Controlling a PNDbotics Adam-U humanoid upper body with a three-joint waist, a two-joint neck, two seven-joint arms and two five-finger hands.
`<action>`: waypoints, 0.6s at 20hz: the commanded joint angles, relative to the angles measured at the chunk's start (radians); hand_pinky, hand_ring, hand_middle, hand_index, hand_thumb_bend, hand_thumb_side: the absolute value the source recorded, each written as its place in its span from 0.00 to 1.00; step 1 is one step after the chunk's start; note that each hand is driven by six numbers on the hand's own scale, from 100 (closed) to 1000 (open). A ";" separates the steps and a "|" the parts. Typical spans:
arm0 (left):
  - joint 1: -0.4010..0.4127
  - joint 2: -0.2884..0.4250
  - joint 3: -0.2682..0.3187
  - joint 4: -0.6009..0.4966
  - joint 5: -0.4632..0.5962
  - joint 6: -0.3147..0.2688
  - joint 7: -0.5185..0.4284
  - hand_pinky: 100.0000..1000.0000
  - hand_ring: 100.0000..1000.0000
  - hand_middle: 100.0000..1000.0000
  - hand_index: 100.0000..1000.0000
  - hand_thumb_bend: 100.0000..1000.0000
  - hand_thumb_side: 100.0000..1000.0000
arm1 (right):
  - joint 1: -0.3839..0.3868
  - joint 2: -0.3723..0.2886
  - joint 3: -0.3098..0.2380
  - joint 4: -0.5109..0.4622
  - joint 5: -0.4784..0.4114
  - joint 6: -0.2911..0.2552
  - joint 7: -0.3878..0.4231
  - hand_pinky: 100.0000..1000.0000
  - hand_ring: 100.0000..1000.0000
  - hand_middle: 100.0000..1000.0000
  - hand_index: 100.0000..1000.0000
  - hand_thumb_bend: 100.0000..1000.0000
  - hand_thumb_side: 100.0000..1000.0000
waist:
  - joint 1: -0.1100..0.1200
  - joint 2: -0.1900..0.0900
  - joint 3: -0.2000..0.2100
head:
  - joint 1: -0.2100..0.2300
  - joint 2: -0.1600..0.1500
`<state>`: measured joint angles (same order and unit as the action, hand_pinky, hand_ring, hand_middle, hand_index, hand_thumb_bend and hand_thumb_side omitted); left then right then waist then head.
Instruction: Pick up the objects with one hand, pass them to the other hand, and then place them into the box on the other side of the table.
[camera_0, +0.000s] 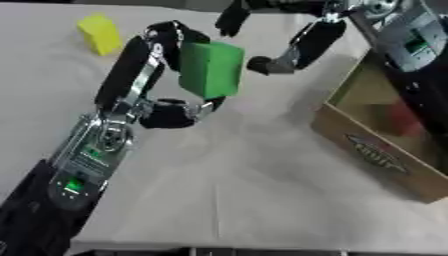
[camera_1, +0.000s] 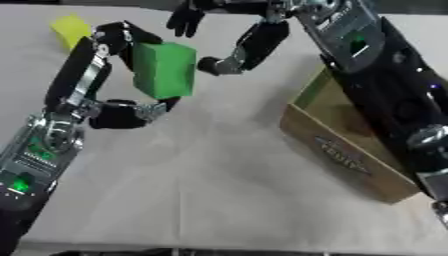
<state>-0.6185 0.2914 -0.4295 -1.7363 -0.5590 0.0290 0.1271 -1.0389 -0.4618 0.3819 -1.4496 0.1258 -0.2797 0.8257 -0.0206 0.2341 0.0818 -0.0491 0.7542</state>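
Mid-handover: my left robot hand (camera_0: 166, 107) grips the green block (camera_0: 210, 69) above the bench (camera_0: 262, 190), my right robot hand (camera_0: 289, 50) waits open beside it, the yellow block (camera_0: 100, 33) lies untouched near the far-left corner, and boxing (camera_0: 385, 160) remains.

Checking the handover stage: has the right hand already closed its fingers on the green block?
No. The green block sits in the left hand, while the right hand is open beside it, apart.
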 joint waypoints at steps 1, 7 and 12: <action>-0.020 -0.002 -0.001 -0.021 -0.015 -0.008 0.000 0.40 0.35 0.28 0.50 0.00 0.00 | -0.021 -0.007 -0.008 -0.020 -0.005 0.001 0.007 1.00 0.78 0.75 0.87 0.16 0.18 | -0.012 -0.018 0.003 | -0.006 -0.006; -0.027 0.000 -0.008 -0.046 -0.045 -0.023 -0.013 0.40 0.35 0.28 0.50 0.00 0.00 | -0.019 -0.003 -0.007 -0.008 0.012 -0.010 0.019 1.00 0.80 0.78 0.89 0.18 0.18 | -0.014 -0.018 0.007 | -0.016 -0.006; -0.032 -0.004 -0.015 -0.060 -0.051 -0.028 -0.023 0.40 0.35 0.28 0.50 0.00 0.00 | -0.007 -0.022 -0.010 -0.029 0.012 -0.022 0.002 1.00 0.83 0.83 0.90 0.21 0.18 | -0.015 -0.016 0.009 | -0.018 -0.007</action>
<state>-0.6295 0.2911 -0.4434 -1.7705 -0.6070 0.0039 0.1074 -1.0317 -0.4589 0.3821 -1.4562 0.1357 -0.2949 0.8305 -0.0229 0.2344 0.0893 -0.0638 0.7542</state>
